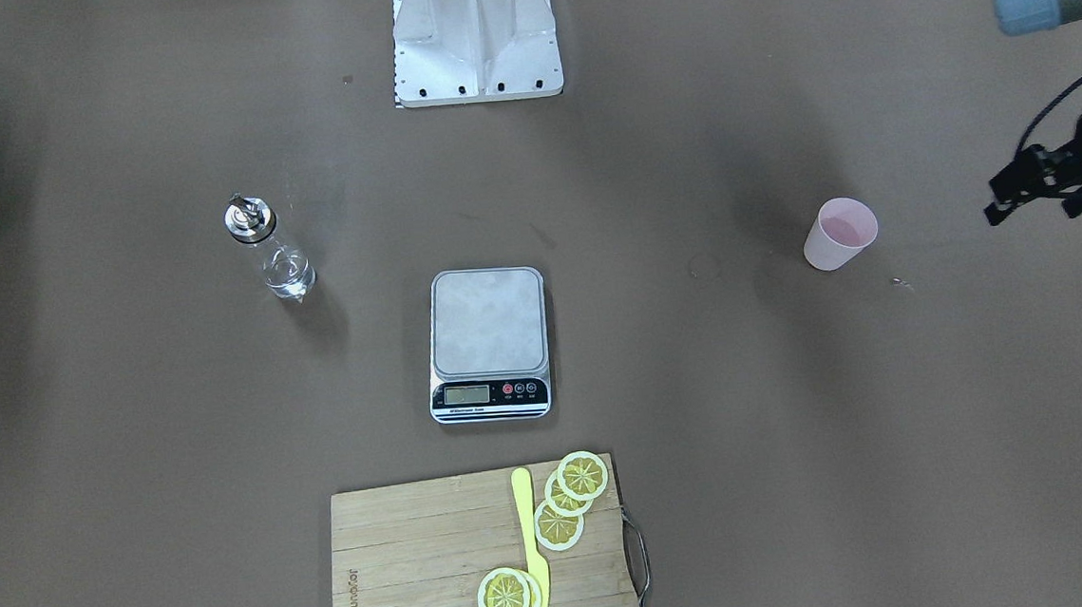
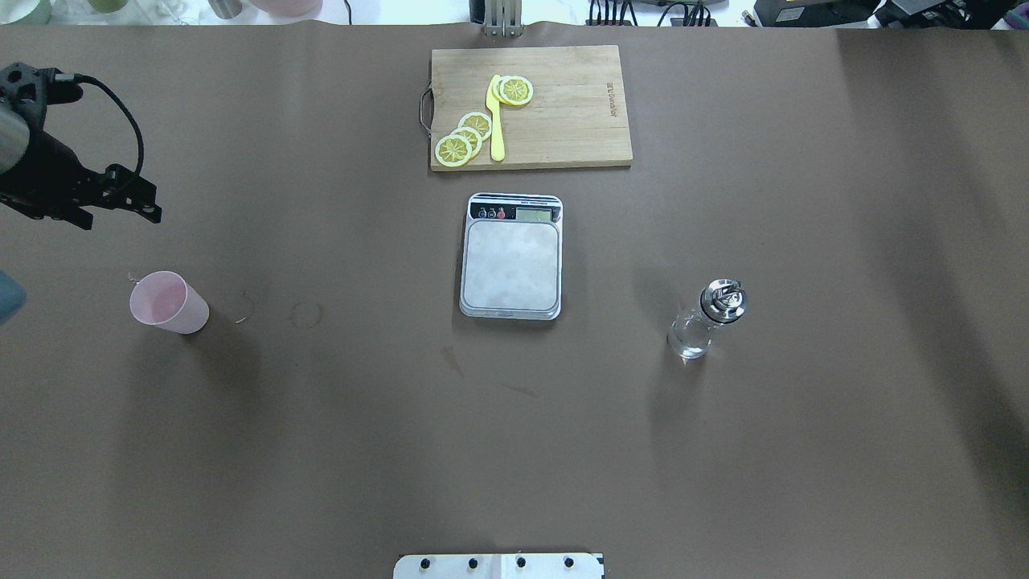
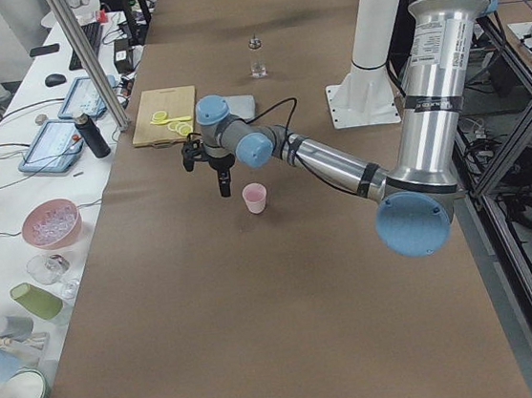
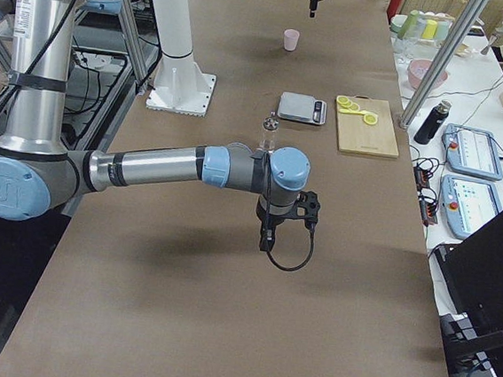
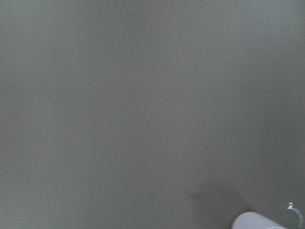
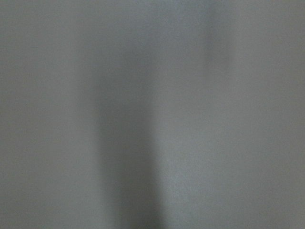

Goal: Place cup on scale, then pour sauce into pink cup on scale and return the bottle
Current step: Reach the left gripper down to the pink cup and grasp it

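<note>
The pale pink cup [image 2: 169, 302] stands upright on the brown table at the robot's far left, but on the right in the front view [image 1: 839, 235]; its rim shows in the left wrist view [image 5: 252, 222]. The scale [image 2: 511, 265] lies mid-table with a bare platform. The clear bottle [image 2: 707, 320] with its metal spout stands to the scale's right and holds clear sauce. My left gripper [image 2: 120, 217] hovers open and empty just beyond the cup. My right gripper [image 4: 265, 241] shows only in the right side view, away from the bottle; it is open and empty.
A wooden cutting board [image 2: 571, 121] with lemon slices [image 2: 462, 141] and a yellow knife [image 2: 496, 121] lies beyond the scale. The white robot base [image 2: 498, 565] sits at the near edge.
</note>
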`<state>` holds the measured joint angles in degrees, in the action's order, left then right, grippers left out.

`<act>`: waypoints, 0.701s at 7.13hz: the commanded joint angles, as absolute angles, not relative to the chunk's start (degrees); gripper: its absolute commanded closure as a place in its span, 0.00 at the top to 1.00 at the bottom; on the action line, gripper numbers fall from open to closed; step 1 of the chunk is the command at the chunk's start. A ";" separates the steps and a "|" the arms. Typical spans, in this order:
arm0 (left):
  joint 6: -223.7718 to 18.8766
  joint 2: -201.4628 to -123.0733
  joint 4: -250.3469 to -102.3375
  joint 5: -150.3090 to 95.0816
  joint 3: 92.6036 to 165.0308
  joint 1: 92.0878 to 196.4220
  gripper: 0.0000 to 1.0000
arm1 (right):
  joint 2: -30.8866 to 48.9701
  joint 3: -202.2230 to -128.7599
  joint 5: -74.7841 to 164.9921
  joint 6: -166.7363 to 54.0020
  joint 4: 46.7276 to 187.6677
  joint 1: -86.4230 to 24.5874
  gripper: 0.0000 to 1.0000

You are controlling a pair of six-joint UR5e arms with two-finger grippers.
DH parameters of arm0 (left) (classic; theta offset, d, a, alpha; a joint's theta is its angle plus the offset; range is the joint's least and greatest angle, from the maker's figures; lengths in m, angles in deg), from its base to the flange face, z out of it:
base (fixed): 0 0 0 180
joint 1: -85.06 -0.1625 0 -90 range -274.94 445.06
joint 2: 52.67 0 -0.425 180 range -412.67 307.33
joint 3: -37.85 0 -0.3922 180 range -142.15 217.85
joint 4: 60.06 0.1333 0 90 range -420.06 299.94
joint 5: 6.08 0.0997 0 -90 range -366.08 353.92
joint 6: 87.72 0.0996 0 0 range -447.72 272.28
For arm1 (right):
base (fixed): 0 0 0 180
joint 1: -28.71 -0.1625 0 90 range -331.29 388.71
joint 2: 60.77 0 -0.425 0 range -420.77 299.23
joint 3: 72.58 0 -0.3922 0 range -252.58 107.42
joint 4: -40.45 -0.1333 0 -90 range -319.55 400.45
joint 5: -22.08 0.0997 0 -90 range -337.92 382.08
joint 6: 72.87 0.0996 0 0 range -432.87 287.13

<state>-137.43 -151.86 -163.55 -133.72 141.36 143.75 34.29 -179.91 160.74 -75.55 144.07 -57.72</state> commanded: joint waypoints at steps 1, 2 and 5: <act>-139.14 -149.45 -167.55 -132.38 139.71 141.57 0.97 | 34.33 -180.07 160.95 -75.50 144.07 -57.77 1.00; -138.96 -147.27 -169.38 -132.47 139.89 141.40 0.97 | 34.33 -180.07 160.95 -75.50 144.07 -57.77 1.00; -139.83 -145.57 -171.60 -132.91 140.15 138.69 0.97 | 34.16 -180.07 160.77 -75.42 144.07 -57.77 1.00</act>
